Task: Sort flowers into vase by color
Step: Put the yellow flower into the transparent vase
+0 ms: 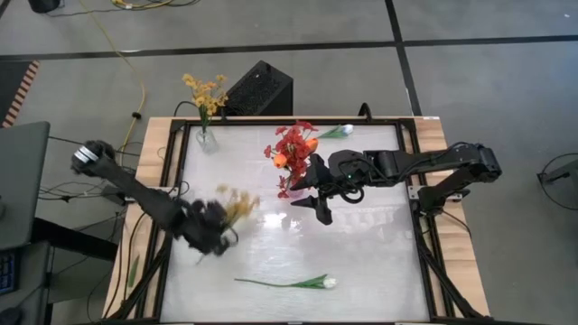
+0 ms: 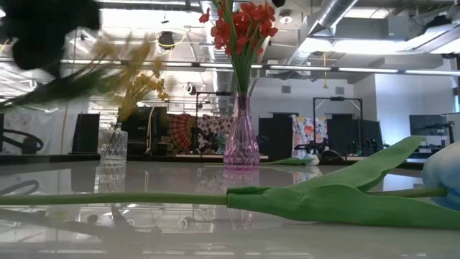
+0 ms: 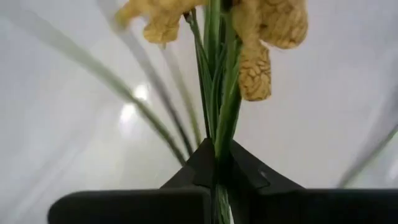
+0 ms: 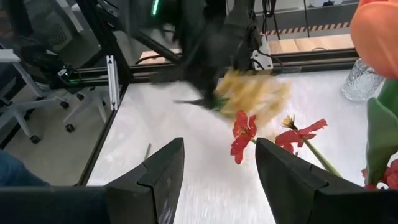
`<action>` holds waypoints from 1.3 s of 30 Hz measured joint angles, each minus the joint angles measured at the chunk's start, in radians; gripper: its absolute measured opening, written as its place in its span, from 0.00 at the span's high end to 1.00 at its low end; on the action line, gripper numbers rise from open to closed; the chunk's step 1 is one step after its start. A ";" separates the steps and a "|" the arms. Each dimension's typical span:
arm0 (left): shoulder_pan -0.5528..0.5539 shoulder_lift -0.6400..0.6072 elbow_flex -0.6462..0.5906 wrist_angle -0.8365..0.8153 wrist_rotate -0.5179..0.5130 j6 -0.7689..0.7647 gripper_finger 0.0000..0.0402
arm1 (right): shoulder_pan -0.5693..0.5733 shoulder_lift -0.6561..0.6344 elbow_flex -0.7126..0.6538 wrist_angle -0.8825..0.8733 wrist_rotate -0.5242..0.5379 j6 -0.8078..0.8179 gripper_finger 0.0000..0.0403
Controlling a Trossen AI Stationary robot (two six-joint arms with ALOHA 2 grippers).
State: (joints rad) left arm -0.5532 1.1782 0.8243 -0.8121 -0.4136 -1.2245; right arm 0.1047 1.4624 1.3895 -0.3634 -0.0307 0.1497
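Yellow spray [image 3: 249,37] pinched by its green stems between the closed fingers of the left gripper [image 3: 217,165], blooms blurred just beyond the fingertips. Seen from above at the table's left-middle, lifted off the white surface, yellow spray [image 1: 237,206] fanning rightward from the left gripper [image 1: 209,226]. Also visible in the right wrist view as a smeared yellow mass [image 4: 252,92] under the dark left arm.

Second yellow bunch [image 1: 205,93] standing in a small clear vase [image 1: 207,140] at the far-left corner of the table [image 1: 361,262]; same clear vase [image 2: 113,147] in the low view. Red flowers [image 1: 293,149] with an orange bloom among them upright in a pink glass vase [image 2: 241,140] near the far middle. White tulip [image 1: 298,283] lying flat by the near edge, bud pointing right; another white bud [image 1: 341,132] lying at the far edge, right of the red cluster.

Right gripper [image 1: 318,197] hanging just beside the red flowers, right of centre, fingers [image 4: 165,171] spread apart and holding nothing, loose red blooms [image 4: 244,134] beyond them.
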 joint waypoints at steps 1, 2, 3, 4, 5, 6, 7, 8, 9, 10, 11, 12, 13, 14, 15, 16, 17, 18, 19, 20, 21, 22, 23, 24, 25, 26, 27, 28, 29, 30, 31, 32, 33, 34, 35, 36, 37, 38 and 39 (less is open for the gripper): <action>0.011 -0.048 0.014 0.001 -0.091 0.014 0.99 | 0.000 0.000 0.000 0.001 0.000 0.000 0.45; 0.020 -0.100 0.026 -0.002 -0.185 0.037 0.99 | 0.000 0.000 0.000 0.001 0.000 0.000 0.45; 0.025 -0.150 0.040 -0.001 -0.278 0.067 0.99 | 0.000 0.000 0.000 0.001 0.000 0.000 0.45; 0.029 -0.198 0.052 0.005 -0.383 0.103 0.99 | 0.000 0.000 0.000 0.001 0.000 0.000 0.45; 0.032 -0.245 0.064 0.007 -0.493 0.135 0.99 | 0.000 0.000 0.000 0.003 0.000 0.000 0.45; 0.034 -0.292 0.075 0.006 -0.608 0.173 0.99 | 0.000 0.000 0.000 0.005 0.000 0.000 0.45; 0.035 -0.334 0.080 0.006 -0.718 0.217 0.99 | 0.000 0.000 0.000 0.007 0.000 0.000 0.45; 0.035 -0.372 0.081 0.005 -0.827 0.265 1.00 | 0.000 0.000 0.000 0.007 0.000 0.000 0.45; 0.035 -0.406 0.081 0.001 -0.927 0.310 1.00 | 0.000 0.000 0.000 0.007 0.000 0.000 0.45; 0.040 -0.436 0.076 0.002 -1.027 0.345 1.00 | 0.000 0.000 0.000 0.007 0.000 0.000 0.45; 0.050 -0.463 0.070 0.000 -1.116 0.365 1.00 | 0.000 0.000 0.000 0.008 0.000 0.000 0.45; 0.066 -0.486 0.062 -0.008 -1.155 0.382 1.00 | 0.000 0.000 0.000 0.010 0.000 0.000 0.45; 0.096 -0.506 0.055 -0.019 -1.159 0.404 1.00 | 0.000 0.000 0.000 0.015 0.000 0.000 0.45; 0.140 -0.523 0.049 -0.024 -1.157 0.423 1.00 | 0.000 0.000 0.000 0.019 0.000 0.000 0.45; 0.186 -0.535 0.036 -0.020 -1.155 0.431 1.00 | 0.000 0.000 0.000 0.022 0.000 0.000 0.45; 0.231 -0.539 0.017 -0.017 -1.152 0.425 1.00 | 0.000 0.000 0.000 0.026 0.000 0.000 0.45; 0.274 -0.540 -0.003 -0.015 -1.147 0.402 1.00 | 0.000 0.000 0.000 0.031 0.000 -0.001 0.45; 0.312 -0.539 -0.022 -0.014 -1.118 0.368 1.00 | 0.000 0.000 0.000 0.038 0.000 -0.001 0.45; 0.349 -0.539 -0.038 -0.013 -1.074 0.339 1.00 | -0.001 0.000 0.000 0.046 0.000 -0.001 0.45; 0.390 -0.534 -0.055 -0.005 -1.039 0.326 1.00 | -0.002 0.000 0.000 0.055 0.000 -0.009 0.45; 0.429 -0.521 -0.067 0.000 -1.026 0.325 1.00 | -0.003 0.000 0.000 0.062 0.000 -0.021 0.45; 0.464 -0.508 -0.079 0.001 -1.021 0.326 1.00 | -0.003 0.000 0.000 0.065 0.001 -0.029 0.45; 0.497 -0.501 -0.089 -0.004 -1.021 0.328 1.00 | -0.003 0.000 0.000 0.067 0.001 -0.040 0.45; 0.525 -0.495 -0.095 -0.010 -1.020 0.329 1.00 | -0.003 0.000 0.000 0.068 0.002 -0.046 0.45; 0.555 -0.489 -0.097 -0.010 -1.023 0.328 1.00 | -0.004 0.000 0.000 0.067 0.002 -0.049 0.45; 0.587 -0.486 -0.097 -0.007 -1.034 0.325 1.00 | -0.006 0.000 0.000 0.067 0.002 -0.052 0.45; 0.618 -0.488 -0.097 -0.005 -1.047 0.324 1.00 | -0.008 0.000 0.000 0.067 0.002 -0.052 0.45; 0.649 -0.490 -0.097 -0.003 -1.053 0.324 1.00 | -0.009 0.000 0.000 0.067 0.002 -0.052 0.45; 0.680 -0.492 -0.097 -0.003 -1.052 0.324 1.00 | -0.009 0.000 0.000 0.067 0.002 -0.052 0.45; 0.712 -0.493 -0.097 -0.002 -1.045 0.324 1.00 | -0.010 0.000 0.000 0.066 0.002 -0.053 0.45; 0.744 -0.492 -0.097 0.002 -1.029 0.322 1.00 | -0.011 0.000 0.000 0.066 0.003 -0.054 0.45; 0.777 -0.491 -0.097 0.009 -1.004 0.322 1.00 | -0.015 0.000 0.000 0.066 0.003 -0.055 0.45; 0.808 -0.485 -0.097 0.024 -0.971 0.334 1.00 | -0.017 0.000 0.000 0.066 0.003 -0.055 0.45; 0.843 -0.477 -0.097 0.056 -0.930 0.373 1.00 | -0.021 0.000 0.000 0.066 0.003 -0.055 0.45; 0.879 -0.469 -0.097 0.102 -0.879 0.441 1.00 | -0.025 0.000 0.000 0.066 0.003 -0.057 0.45; 0.915 -0.460 -0.097 0.171 -0.811 0.536 1.00 | -0.030 0.000 0.000 0.066 0.002 -0.060 0.45; 0.953 -0.448 -0.097 0.250 -0.723 0.656 1.00 | -0.034 0.000 0.000 0.065 0.002 -0.071 0.45; 0.992 -0.434 -0.097 0.345 -0.625 0.783 1.00 | -0.038 0.000 0.000 0.066 0.002 -0.078 0.45; 1.029 -0.420 -0.097 0.442 -0.533 0.901 1.00 | -0.044 0.000 0.000 0.066 0.002 -0.088 0.45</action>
State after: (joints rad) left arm 0.4758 0.7579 0.7277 -0.3697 -0.9469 -0.3238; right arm 0.0611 1.4624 1.3895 -0.2977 -0.0284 0.0616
